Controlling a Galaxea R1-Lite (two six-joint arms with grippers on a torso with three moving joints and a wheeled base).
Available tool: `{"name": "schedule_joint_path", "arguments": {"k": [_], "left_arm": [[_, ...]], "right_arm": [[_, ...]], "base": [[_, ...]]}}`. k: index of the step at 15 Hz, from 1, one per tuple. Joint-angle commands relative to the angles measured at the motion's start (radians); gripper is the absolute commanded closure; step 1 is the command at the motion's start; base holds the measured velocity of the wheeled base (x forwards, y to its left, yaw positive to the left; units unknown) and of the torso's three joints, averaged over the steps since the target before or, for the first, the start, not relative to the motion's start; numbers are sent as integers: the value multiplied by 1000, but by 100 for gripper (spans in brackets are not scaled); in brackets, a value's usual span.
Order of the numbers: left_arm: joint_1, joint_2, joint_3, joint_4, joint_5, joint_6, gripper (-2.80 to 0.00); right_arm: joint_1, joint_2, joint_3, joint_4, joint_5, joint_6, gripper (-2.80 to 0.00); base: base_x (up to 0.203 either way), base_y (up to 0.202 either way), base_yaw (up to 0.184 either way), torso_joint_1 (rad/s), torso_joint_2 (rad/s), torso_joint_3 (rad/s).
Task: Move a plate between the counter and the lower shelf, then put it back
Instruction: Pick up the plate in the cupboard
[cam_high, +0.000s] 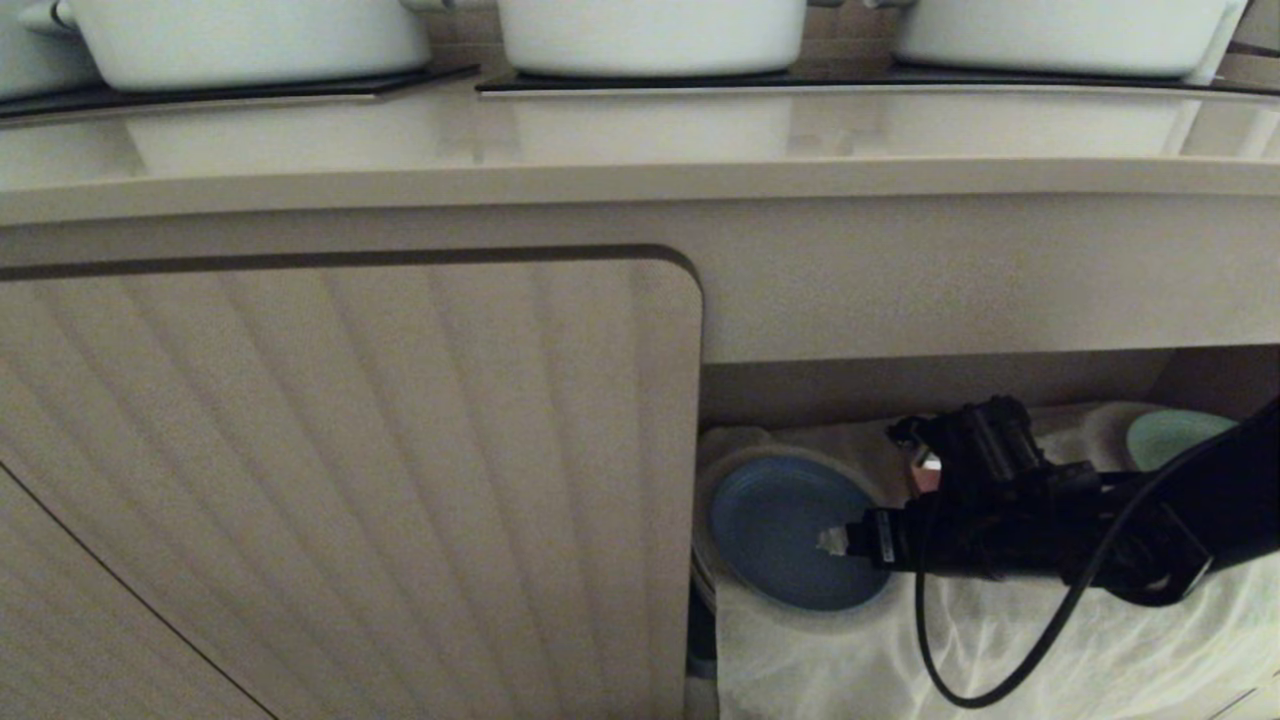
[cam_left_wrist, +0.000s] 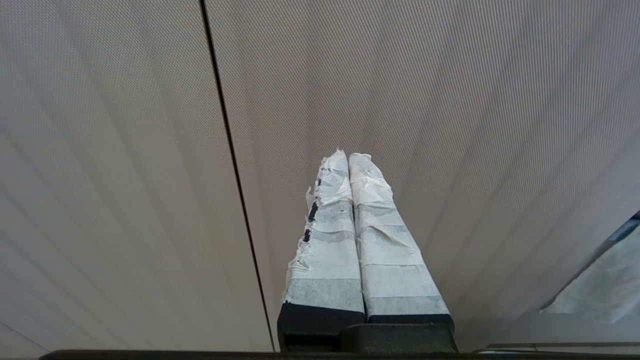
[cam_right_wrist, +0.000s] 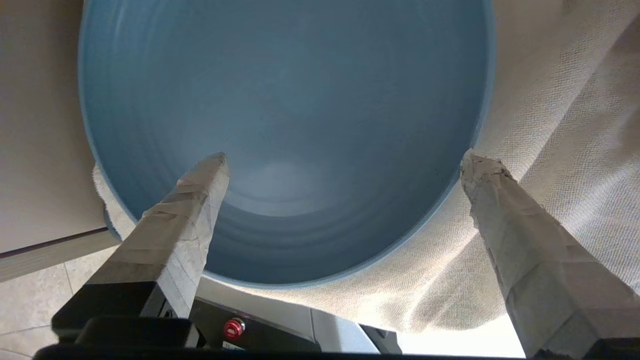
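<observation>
The light blue plate (cam_high: 780, 530) lies flat on the wrinkled white cloth of the lower shelf (cam_high: 1000, 640), at the shelf's left end beside the cabinet door. My right gripper (cam_high: 878, 505) reaches in from the right and stands open at the plate's right edge. In the right wrist view the plate (cam_right_wrist: 285, 100) fills most of the frame. The right gripper (cam_right_wrist: 345, 160) has one taped finger (cam_right_wrist: 190, 210) over the plate's inside and the other (cam_right_wrist: 505, 210) outside the rim over the cloth. Nothing is gripped. The left gripper (cam_left_wrist: 348, 156) is shut and empty, facing the ribbed door. The counter (cam_high: 640, 180) runs above.
White pots (cam_high: 650, 35) stand on black hob panels at the counter's back. A ribbed cabinet door (cam_high: 350, 480) closes off the left. A green plate (cam_high: 1170, 435) sits at the shelf's far right. A black cable (cam_high: 960, 680) loops below my right arm.
</observation>
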Motion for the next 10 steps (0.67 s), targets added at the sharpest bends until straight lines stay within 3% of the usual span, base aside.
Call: {"name": "schedule_joint_path", "arguments": {"k": [1, 10], "left_arm": [[0, 0, 0, 0, 1, -1, 0], [0, 0, 0, 0, 1, -1, 0]], "right_arm": [[1, 7, 0, -3, 1, 1, -280], [1, 44, -5, -47, -2, 1, -280]], "base": [[0, 0, 0, 0, 0, 0], [0, 0, 0, 0, 0, 0]]}}
